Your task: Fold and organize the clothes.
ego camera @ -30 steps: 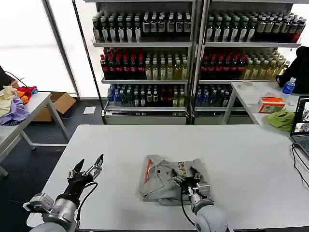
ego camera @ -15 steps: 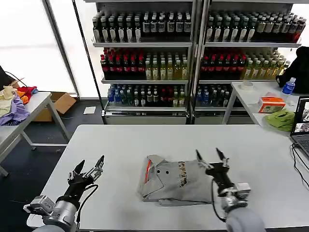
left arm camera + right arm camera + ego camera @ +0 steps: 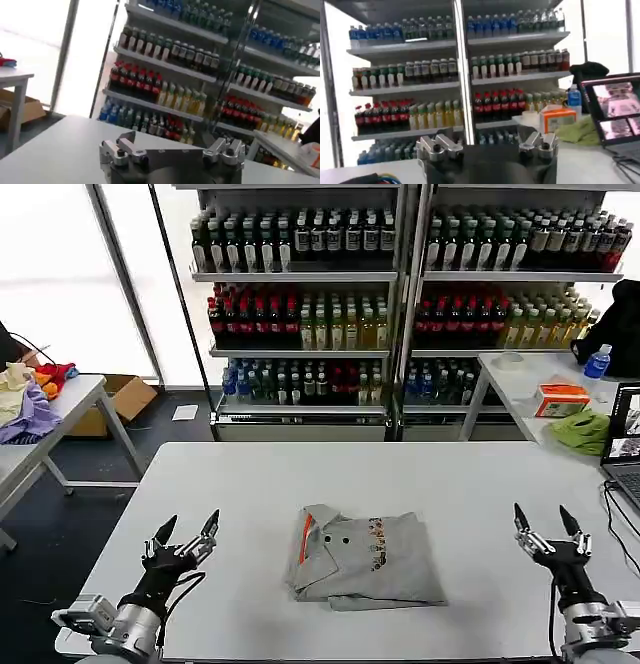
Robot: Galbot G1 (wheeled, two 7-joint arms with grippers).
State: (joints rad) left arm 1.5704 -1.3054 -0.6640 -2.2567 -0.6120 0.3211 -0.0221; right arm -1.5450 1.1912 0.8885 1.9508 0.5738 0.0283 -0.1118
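From the head camera, a folded grey polo shirt [image 3: 362, 556] lies near the middle of the white table [image 3: 480, 484], its orange-lined buttoned collar toward the robot's left and its long axis running left to right across the table. The left gripper [image 3: 183, 534] hovers off the shirt's collar end, fingers spread and empty. The right gripper [image 3: 548, 529] stands off the opposite end, equally splayed and empty — both look about equally far from the cloth, each well apart from it. Any next reach would go inward, toward the centre.

The left wrist camera looks over its gripper [image 3: 172, 152] at the drink shelves [image 3: 165, 75], jaws parted, nothing between them.

The right wrist camera shows the same: its gripper [image 3: 487, 146] wide open and bare, with a laptop [image 3: 612, 112] and a lime-green cloth [image 3: 580, 131] off to the side.
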